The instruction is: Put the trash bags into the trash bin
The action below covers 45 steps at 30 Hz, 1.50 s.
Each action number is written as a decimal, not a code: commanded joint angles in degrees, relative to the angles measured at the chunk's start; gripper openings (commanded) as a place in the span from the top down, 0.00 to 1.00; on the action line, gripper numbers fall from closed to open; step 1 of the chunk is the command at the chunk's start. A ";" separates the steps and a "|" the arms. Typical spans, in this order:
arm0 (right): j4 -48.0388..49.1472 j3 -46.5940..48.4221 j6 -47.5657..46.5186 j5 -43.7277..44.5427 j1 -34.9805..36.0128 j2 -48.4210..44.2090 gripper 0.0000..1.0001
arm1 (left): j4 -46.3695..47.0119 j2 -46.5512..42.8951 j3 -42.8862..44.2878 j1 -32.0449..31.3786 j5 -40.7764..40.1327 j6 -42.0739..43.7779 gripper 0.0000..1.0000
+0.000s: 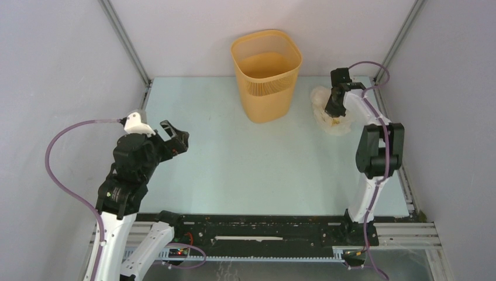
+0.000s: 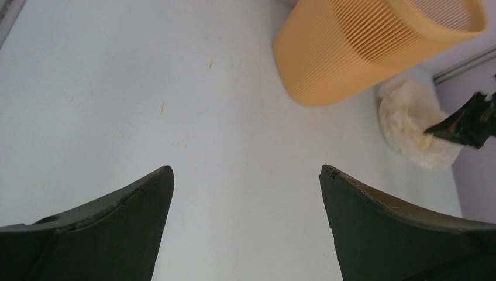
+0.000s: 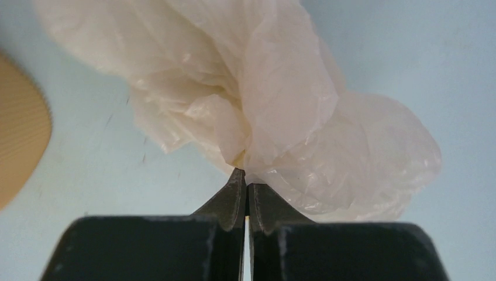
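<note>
We are pinching the trash bag [image 3: 275, 99] with our right gripper [image 3: 245, 178]. Its two dark fingers are pressing together on a gathered fold of the thin cream-white plastic, with only a hairline between them. The bag is lying crumpled on the pale blue table [image 1: 245, 164] toward the far right corner, and it is bunching up and spreading out around the fingertips. It is sitting just to the right of the trash bin [image 1: 266, 73], outside it; the left wrist view is showing a narrow strip of table between the two.

The orange-yellow bin is standing upright at the far edge of the table, mouth open upward, with fine vertical slots ringing its upper body. Nothing is lying between bag and bin.

We are holding our left gripper [image 2: 245, 175] wide apart, with nothing between its fingers. It is hovering over the left side of the table, well apart from the bin and bag and pointing toward them.

Grey walls [image 1: 58, 58] and metal frame rails [image 1: 126, 41] are closing in the table on three sides. A purple hose [image 1: 58, 158] is looping off each arm, and a black bar [image 1: 257, 225] is running along the near edge between our bases. Faint scuff marks [image 2: 175, 140] are showing on the table.
</note>
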 commanded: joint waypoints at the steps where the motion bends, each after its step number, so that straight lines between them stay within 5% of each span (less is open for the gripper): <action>1: -1.22 -7.31 1.24 -5.39 2.37 -13.59 0.99 | 10.02 -3.95 -3.24 -0.24 3.40 0.92 0.00; 10: -0.09 -25.30 12.17 -27.37 9.64 -31.16 1.00 | 27.37 -0.95 -12.64 -4.04 20.36 -2.83 0.00; 20: 19.43 -32.59 30.76 -40.54 22.65 -29.85 1.00 | 19.38 21.56 -0.57 -23.65 17.54 4.97 0.00; 28: 30.70 -32.69 33.77 -48.43 24.72 -24.26 0.50 | 16.64 26.92 0.33 -24.16 20.52 6.28 0.01; 32: 23.85 -32.69 25.78 -45.67 22.61 -29.38 0.31 | 16.23 28.56 0.04 -24.22 20.14 5.17 0.04; 41: 5.33 -32.63 9.52 -40.20 17.51 -35.80 0.27 | 15.87 39.73 5.91 -29.61 19.84 6.84 0.13; 45: 0.11 -32.68 6.32 -35.70 17.46 -37.41 0.26 | 11.60 47.90 11.65 -32.88 14.50 6.66 0.25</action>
